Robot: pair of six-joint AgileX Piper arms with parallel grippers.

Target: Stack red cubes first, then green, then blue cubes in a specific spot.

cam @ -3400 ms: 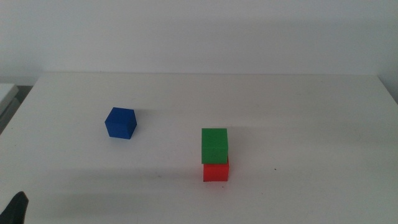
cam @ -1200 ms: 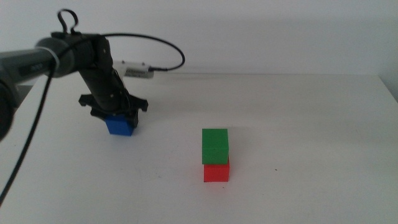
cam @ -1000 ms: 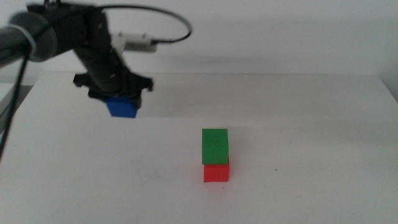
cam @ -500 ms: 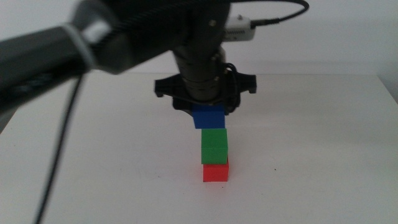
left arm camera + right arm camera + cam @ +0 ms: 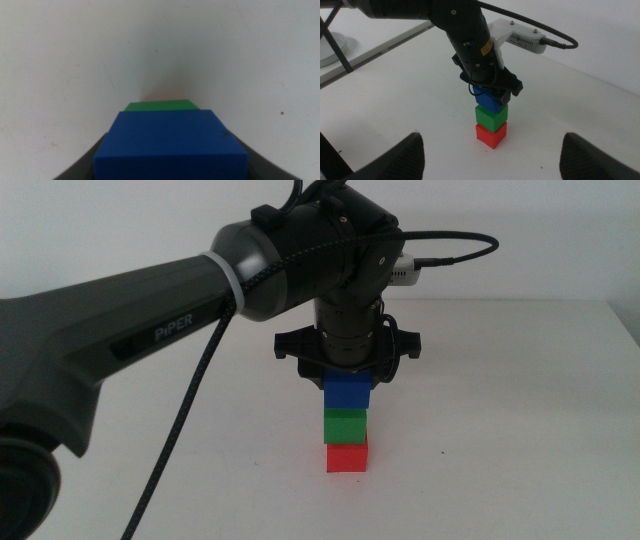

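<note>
A red cube (image 5: 347, 457) stands on the white table (image 5: 520, 410), a green cube (image 5: 346, 425) on it, and a blue cube (image 5: 347, 392) on top. My left gripper (image 5: 347, 378) comes straight down from above and is shut on the blue cube, which rests on the green one. In the left wrist view the blue cube (image 5: 170, 145) fills the space between the jaws, with the green cube's (image 5: 160, 105) edge beyond it. The right wrist view shows the stack from a distance: red (image 5: 491, 135), green (image 5: 491, 116), blue (image 5: 491, 101). My right gripper (image 5: 492, 162) is open and empty, away from the stack.
The left arm's big dark body (image 5: 150, 310) and its cable (image 5: 170, 460) cross the left half of the middle view. A small dark mark (image 5: 443, 452) lies on the table right of the stack. The table's left edge (image 5: 375, 47) shows in the right wrist view.
The left gripper took hold of the blue cube at the left, lifted it, carried it right over the stack and lowered it onto the green cube.
</note>
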